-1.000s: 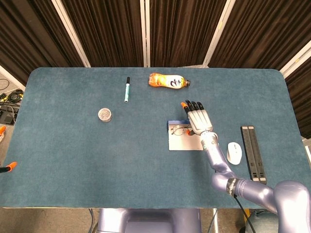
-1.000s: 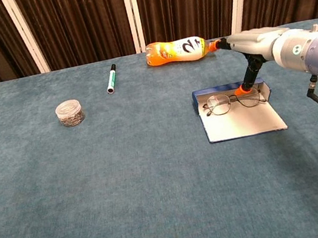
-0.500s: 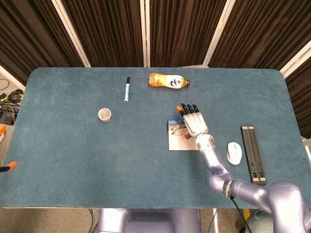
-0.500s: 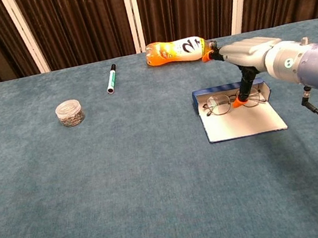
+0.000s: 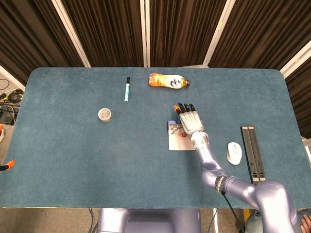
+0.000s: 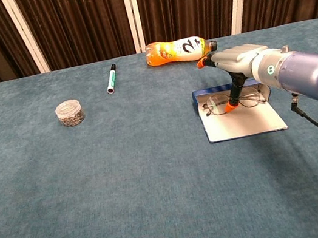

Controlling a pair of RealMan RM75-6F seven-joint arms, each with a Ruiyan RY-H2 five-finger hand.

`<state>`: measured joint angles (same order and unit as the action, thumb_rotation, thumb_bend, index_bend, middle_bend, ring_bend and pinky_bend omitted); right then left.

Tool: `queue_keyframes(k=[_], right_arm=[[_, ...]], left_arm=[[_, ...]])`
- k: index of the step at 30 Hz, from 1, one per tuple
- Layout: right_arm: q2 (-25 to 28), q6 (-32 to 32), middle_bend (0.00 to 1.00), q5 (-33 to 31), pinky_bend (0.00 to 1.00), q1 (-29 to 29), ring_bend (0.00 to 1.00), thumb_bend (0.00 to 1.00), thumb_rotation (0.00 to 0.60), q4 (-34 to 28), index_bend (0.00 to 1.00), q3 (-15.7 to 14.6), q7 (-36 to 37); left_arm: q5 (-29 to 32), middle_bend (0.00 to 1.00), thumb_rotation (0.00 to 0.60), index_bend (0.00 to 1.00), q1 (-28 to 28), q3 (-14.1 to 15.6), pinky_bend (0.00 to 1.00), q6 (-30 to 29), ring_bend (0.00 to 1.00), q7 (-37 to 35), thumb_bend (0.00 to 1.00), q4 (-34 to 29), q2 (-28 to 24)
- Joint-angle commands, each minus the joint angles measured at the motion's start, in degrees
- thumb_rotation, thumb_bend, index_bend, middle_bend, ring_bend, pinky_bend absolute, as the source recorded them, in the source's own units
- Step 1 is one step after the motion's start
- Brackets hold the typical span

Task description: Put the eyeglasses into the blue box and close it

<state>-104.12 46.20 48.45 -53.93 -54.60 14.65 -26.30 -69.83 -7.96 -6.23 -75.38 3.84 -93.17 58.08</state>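
A: Where do we stand? The eyeglasses (image 6: 232, 102) already lie in the blue box (image 6: 242, 121), up by its raised back wall, and the lid is still flat on the table (image 5: 73, 160).

B: So we judge the placing done and the closing not begun. Our right hand (image 6: 231, 57) hovers over the glasses, fingers stretched flat and apart, thumb pointing down to the frame. It holds nothing that we can see, though we cannot tell if the thumb tip touches the glasses.

A: And the left hand?

B: We see only its fingertips, at the left edge of the head view.

A: Next, we think, the thumb must come clear of the frame, then we catch the near edge of the white flap and fold it over toward the back wall.

B: Gently, or the box slides on the cloth toward the orange bottle (image 5: 167, 81).
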Motion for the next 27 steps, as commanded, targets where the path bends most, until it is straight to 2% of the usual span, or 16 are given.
queue_keyframes(k=[1,9,16,18,20,27], right_arm=[[-1.2,-0.9,0.00,-0.5,0.00,-0.6,0.00,0.00,0.600,2.6,0.00,0.7,0.1],[-1.9,-1.9,0.00,-0.9,0.00,-1.1,0.00,0.00,0.600,6.7,0.00,2.3,0.8],[0.0,-1.4,0.00,0.9,0.00,0.0,0.00,0.00,0.600,3.6,0.00,1.8,1.4],[1.9,0.1,0.00,3.1,0.00,1.0,0.00,0.00,0.600,-0.2,0.00,0.9,1.9],[5.2,2.6,0.00,6.2,0.00,2.9,0.00,0.00,0.600,-6.5,0.00,-0.3,3.1],[11.9,6.0,0.00,11.3,0.00,6.7,0.00,0.00,0.600,-18.3,0.02,-3.4,4.0]], left_arm=[[0.2,0.00,0.600,0.00,-0.1,-0.1,0.00,0.2,0.00,0.1,0.00,0.1,0.1],[0.9,0.00,0.600,0.00,-0.3,-0.2,0.00,0.5,0.00,0.5,0.00,0.3,0.3],[0.9,0.00,0.600,0.00,-0.4,-0.1,0.00,0.6,0.00,0.9,0.00,0.2,0.4],[0.8,0.00,0.600,0.00,-0.4,0.0,0.00,0.6,0.00,0.9,0.00,0.2,0.4],[0.5,0.00,0.600,0.00,-0.3,0.1,0.00,0.5,0.00,0.8,0.00,0.0,0.3],[-0.6,0.00,0.600,0.00,0.1,0.4,0.00,-0.2,0.00,0.1,0.00,-0.4,0.1]])
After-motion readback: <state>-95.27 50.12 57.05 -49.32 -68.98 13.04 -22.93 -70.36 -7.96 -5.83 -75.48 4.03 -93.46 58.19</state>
